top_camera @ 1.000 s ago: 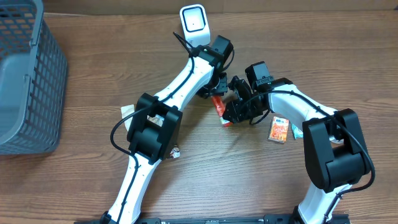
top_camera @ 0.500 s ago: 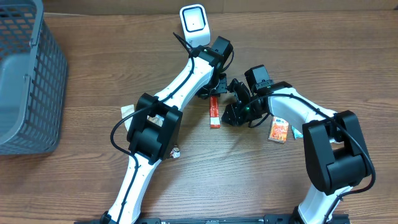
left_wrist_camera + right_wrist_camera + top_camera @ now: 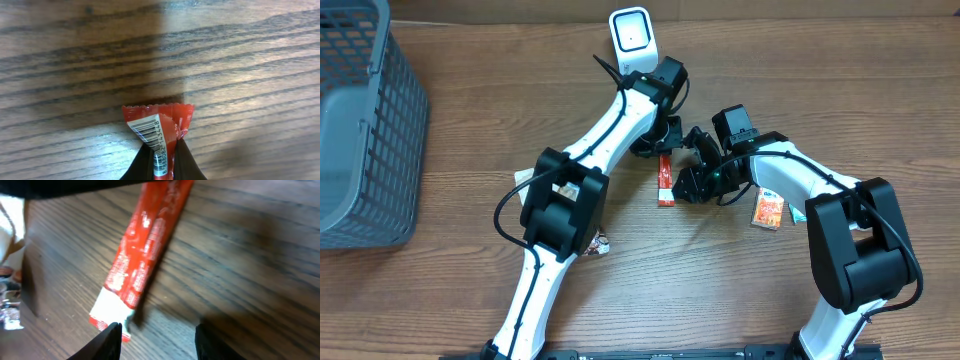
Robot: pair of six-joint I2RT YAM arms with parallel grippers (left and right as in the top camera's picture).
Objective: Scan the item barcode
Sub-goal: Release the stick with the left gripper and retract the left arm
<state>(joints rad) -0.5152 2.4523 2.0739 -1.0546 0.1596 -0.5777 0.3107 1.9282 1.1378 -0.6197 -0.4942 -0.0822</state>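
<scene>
A long red packet (image 3: 145,250) slants across the wooden table (image 3: 250,280), its white end low on the left, just beside one dark fingertip (image 3: 111,339) of the right hand (image 3: 160,342). The hand's two fingers stand apart, bare wood between them. A dark shape (image 3: 75,186) crosses the top edge.

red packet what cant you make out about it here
Left wrist: the barcode on the red packet is partly covered by the left fingers and cut off by the bottom edge.
Right wrist: the packet's print is blurred; its upper end runs out at the top edge.
Overhead: too small to read.
</scene>
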